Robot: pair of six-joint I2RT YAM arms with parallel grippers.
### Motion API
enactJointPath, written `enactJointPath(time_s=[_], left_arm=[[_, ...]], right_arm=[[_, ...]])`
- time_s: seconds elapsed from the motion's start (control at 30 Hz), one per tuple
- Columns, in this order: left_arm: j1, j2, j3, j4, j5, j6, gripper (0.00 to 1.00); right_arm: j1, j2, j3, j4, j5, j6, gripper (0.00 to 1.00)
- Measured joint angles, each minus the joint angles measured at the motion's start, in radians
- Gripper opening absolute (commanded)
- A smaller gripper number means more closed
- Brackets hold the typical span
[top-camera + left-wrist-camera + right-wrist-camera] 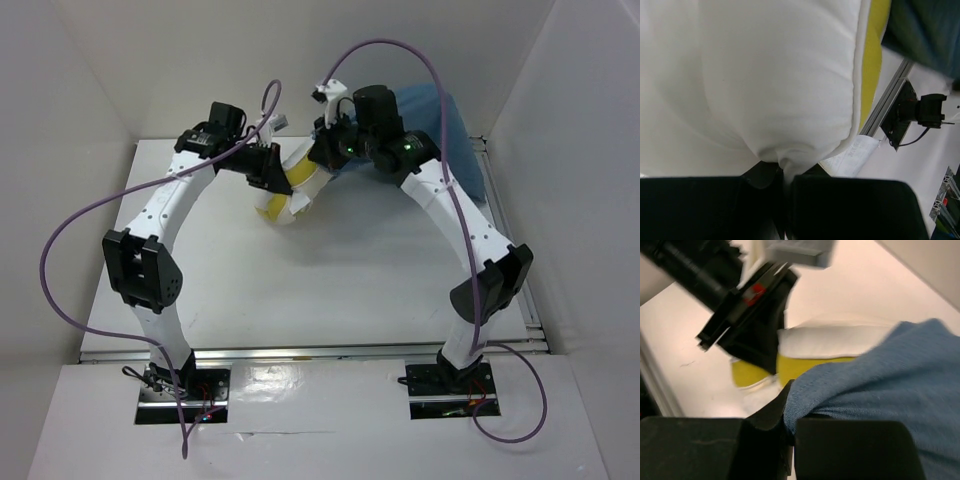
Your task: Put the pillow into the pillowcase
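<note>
The white pillow [296, 190] with its yellow strip [272, 209] sits at the back middle of the table, partly inside the dusty-blue pillowcase [440, 120]. My left gripper [272, 172] is shut on a pinch of the pillow's corner; in the left wrist view the pillow [775, 75] fills the frame, its tag [850, 156] beside my left gripper [784, 182]. My right gripper [330, 140] is shut on the pillowcase's edge [875, 380], held over the pillow [830, 340] and yellow strip [800, 367]; the right gripper [790, 427] sits low in its wrist view.
White walls enclose the table [330, 290] on three sides. A metal rail [490, 190] runs along the right edge, and another [887, 97] shows in the left wrist view. Purple cables loop above both arms.
</note>
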Motion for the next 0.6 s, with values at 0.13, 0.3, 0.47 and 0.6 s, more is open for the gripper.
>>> enactJointPath(time_s=[0.13, 0.3, 0.47, 0.6], left_arm=[[0.008, 0.01, 0.056, -0.01, -0.017, -0.023, 0.0], [0.029, 0.013, 0.091, 0.004, -0.025, -0.051, 0.0], [0.039, 0.012, 0.081, 0.039, -0.031, -0.074, 0.0], [0.039, 0.005, 0.024, 0.097, -0.022, -0.102, 0.0]], right_arm=[[0.048, 0.039, 0.038, -0.051, -0.072, 0.0, 0.0], [0.072, 0.154, 0.199, -0.113, -0.13, 0.005, 0.0], [0.088, 0.206, 0.255, -0.16, -0.186, 0.019, 0.0], [0.103, 0.221, 0.261, -0.178, -0.205, 0.027, 0.0]])
